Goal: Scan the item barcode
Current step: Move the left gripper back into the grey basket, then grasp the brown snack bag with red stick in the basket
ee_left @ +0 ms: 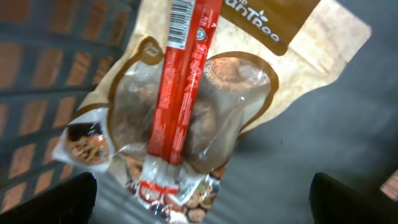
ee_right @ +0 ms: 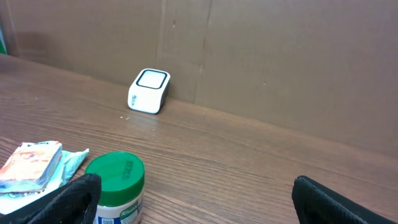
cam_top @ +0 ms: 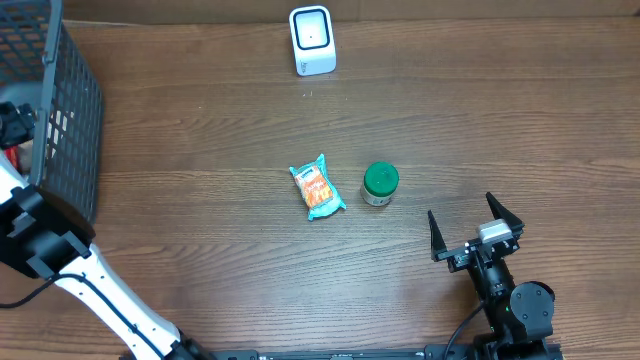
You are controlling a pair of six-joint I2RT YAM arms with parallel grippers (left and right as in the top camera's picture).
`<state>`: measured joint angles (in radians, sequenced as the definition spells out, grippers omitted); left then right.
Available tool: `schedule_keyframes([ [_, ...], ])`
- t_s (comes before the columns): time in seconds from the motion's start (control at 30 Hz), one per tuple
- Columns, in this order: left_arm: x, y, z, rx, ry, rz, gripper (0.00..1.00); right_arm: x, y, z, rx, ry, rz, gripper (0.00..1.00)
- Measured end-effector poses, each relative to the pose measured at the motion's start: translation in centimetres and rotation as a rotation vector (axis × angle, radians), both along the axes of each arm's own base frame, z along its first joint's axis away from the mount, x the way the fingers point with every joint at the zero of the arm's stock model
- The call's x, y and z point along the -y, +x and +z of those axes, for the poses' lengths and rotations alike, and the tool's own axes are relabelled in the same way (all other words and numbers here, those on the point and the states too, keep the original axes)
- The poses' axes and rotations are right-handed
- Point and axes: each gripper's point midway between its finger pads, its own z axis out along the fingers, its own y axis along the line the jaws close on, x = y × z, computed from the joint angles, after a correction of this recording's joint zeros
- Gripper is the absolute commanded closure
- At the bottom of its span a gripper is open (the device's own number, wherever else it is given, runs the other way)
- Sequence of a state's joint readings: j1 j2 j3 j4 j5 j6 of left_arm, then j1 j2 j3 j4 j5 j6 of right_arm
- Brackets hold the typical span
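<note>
Wood-grain table [cam_top: 200,150], matte brown w/ fine streaks. Far edge, near centre: scanner [cam_top: 312,40], small white plastic box, rounded corners, dark-rimmed window on its face. Mid-table: packet [cam_top: 318,188], flat crinkly film, orange print w/ pale blue crimped ends, lying slantwise. Just beside it on the R, not touching: jar [cam_top: 380,184], short cylinder, round green lid, white label. L edge: basket [cam_top: 70,100], grey slotted plastic, tall-sided. Inside it, per L wrist cam: pouch [ee_left: 311,50], glossy tan-and-cream plastic w/ clear window over lumpy brown contents, lying flat. Across pouch lengthwise: stick [ee_left: 180,106], slim red wrapper, white barcode panel at one end, facing up. L gripper [ee_left: 205,199] above pouch & stick, black fingertips spread wide to either side, nothing held. R gripper [cam_top: 476,235] toward R front corner, well apart from jar, jaws splayed wide, empty, pointed toward scanner.
</note>
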<state>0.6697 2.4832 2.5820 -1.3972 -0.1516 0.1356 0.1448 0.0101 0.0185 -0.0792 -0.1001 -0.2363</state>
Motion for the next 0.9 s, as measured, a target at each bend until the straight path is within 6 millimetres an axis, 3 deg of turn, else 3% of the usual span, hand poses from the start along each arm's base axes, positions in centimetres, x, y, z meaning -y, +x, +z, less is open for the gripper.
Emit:
schedule_keyframes([
  [0.1, -0.3, 0.5, -1.4, -0.011, -0.001, -0.03, 0.0, 0.0, 0.0, 0.0, 0.0, 0.0, 0.0, 0.0],
  [0.33, -1.0, 0.9, -2.0, -0.006, 0.007, -0.087, 0.0, 0.0, 0.0, 0.0, 0.0, 0.0, 0.0, 0.0],
  [0.57, -2.3, 0.1, -6.7, -0.036, -0.067, -0.112, 0.0, 0.0, 0.0, 0.0, 0.0, 0.0, 0.0, 0.0],
  [0.73, -2.9, -0.5, -8.3, -0.035, -0.104, -0.104, 0.0, 0.0, 0.0, 0.0, 0.0, 0.0, 0.0, 0.0],
  [0.8, -2.9, -0.6, -8.4, -0.029, -0.113, -0.102, 0.08, 0.0, 0.0, 0.0, 0.0, 0.0, 0.0, 0.0],
  [0.9, -2.7, -0.5, -8.5, -0.017, -0.128, -0.11, 0.49, 0.0, 0.0, 0.0, 0.0, 0.0, 0.0, 0.0],
])
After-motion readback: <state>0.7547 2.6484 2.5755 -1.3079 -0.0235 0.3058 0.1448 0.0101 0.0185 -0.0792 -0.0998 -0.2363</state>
